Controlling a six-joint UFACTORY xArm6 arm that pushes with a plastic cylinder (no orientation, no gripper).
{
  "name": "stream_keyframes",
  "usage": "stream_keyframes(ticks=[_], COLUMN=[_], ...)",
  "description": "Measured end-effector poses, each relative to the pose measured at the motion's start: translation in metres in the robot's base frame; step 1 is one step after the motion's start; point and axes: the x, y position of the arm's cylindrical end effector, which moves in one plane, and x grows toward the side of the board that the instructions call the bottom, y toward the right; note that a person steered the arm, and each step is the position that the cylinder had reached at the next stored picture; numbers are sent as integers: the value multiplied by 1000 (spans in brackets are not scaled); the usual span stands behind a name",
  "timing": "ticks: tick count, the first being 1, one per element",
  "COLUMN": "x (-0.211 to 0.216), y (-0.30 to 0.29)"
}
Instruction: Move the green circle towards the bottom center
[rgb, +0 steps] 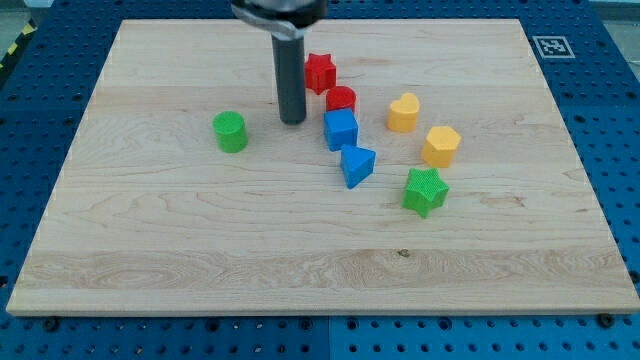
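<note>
The green circle (230, 131) sits on the wooden board (200, 250), left of centre. My tip (293, 122) is to its right, a block's width or so away, not touching it. The tip stands just left of the blue cube (340, 129) and the red circle (341, 99). The rod rises from the tip to the view's top.
A red star (319, 72) lies above the red circle. A blue triangle (357, 165) lies below the blue cube. A yellow heart (403, 112), a yellow hexagon (440, 146) and a green star (425, 191) lie to the right.
</note>
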Motion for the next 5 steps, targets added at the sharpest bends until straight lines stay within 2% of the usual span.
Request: stream_keyframes(ticks=[1,3,5], x=[-10,8,6], y=[-44,-109,-90])
